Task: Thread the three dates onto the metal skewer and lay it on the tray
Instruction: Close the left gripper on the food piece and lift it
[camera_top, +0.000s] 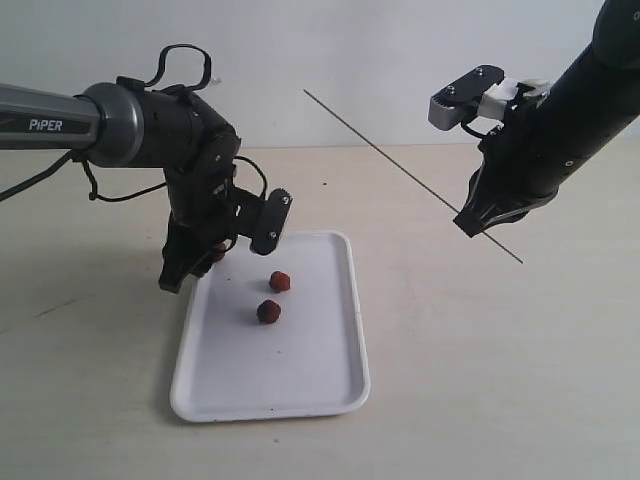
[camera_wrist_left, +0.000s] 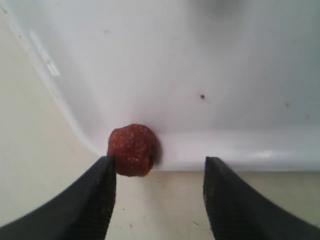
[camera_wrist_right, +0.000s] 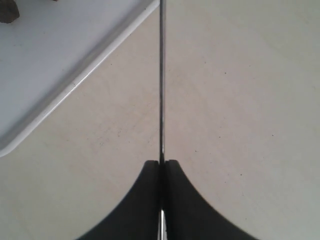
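Note:
The white tray (camera_top: 300, 370) lies on the table with two dates on it, one reddish (camera_top: 280, 281) and one darker (camera_top: 268, 312). The third date (camera_top: 217, 254) rests on it too, in the tray's far left corner. In the left wrist view this date (camera_wrist_left: 131, 150) touches the tray's rim (camera_wrist_left: 225, 150) and sits just beyond one finger (camera_wrist_left: 97, 200). My left gripper (camera_wrist_left: 160, 164) is open near it and low over the table (camera_top: 180, 270). The right gripper (camera_top: 478, 222) is shut on the metal skewer (camera_top: 400, 165), held in the air and slanting toward the back. The skewer (camera_wrist_right: 161, 75) runs straight out from the closed jaws (camera_wrist_right: 161, 162).
A tray corner (camera_wrist_right: 50, 75) shows in the right wrist view beside the skewer, with a dark lump (camera_wrist_right: 7, 10) at the frame's edge. Bare beige tabletop (camera_top: 500, 380) surrounds the tray. A pale wall (camera_top: 350, 50) stands behind.

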